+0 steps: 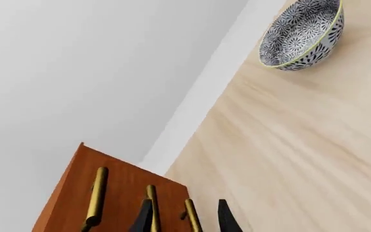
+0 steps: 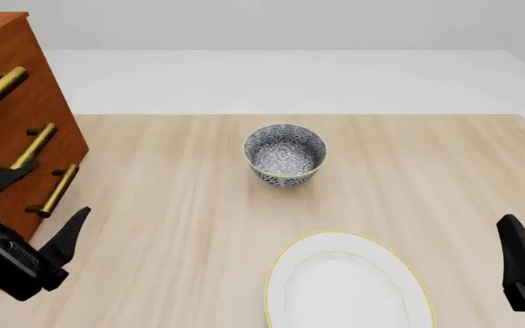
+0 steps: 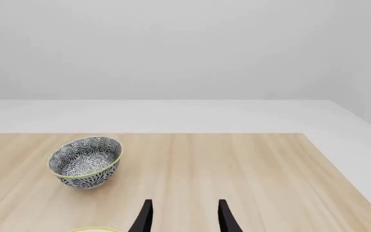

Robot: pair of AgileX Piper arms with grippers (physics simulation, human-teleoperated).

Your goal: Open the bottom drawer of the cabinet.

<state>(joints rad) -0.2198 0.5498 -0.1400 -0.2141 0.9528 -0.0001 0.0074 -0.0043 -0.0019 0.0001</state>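
Approach step is in hand: the left end effector [image 2: 36, 205], black with two pointed fingers spread apart and holding nothing, is sitting just in front of the large reddish-brown wooden cabinet [image 2: 11, 102] at the far-left edge of the pale wood surface [image 2: 171, 205]. The bottom drawer [image 2: 48, 205], lowest of three with a brass bar handle [image 2: 59, 190], is looking fully closed, its front flush with the two above. In the left wrist view the fingertips are appearing to straddle that lowest handle [image 1: 192, 216], but contact is not clear, so no grasp is being counted yet. Judged next move: easing the left end effector forward until the bar is lying between the fingers, closing on it, then pulling straight back away from the cabinet face, keeping the pull level so the bar is not slipping out. Risk being guessed: catching the middle handle [image 2: 35, 145] instead, as the bars are sitting close together. The right end effector [image 3: 184, 215] is hanging open and empty at the near right, well apart from the cabinet. A blue-and-white patterned bowl [image 2: 284, 154] and a white yellow-rimmed plate [image 2: 344, 287] are lying mid-surface, out of the pull path.
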